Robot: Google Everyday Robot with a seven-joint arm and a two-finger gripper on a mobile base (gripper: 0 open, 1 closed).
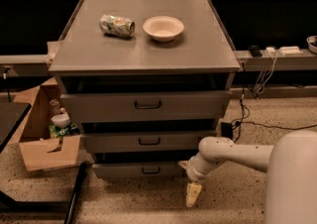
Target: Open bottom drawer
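The bottom drawer (130, 170) is the lowest and shortest of three grey fronts, with a small dark bar handle (150, 170). It sticks out a little from the cabinet, like the two above it. My gripper (193, 196) hangs from the white arm (233, 153) at the drawer's right end, pointing down at the floor, lower than the handle and to its right. It holds nothing that I can see.
The grey cabinet top (148, 44) carries a crushed can (117, 25) and a white bowl (163, 28). An open cardboard box (44, 134) with items stands on the floor at left. A black frame (74, 198) is at lower left. Cables (257, 99) hang at right.
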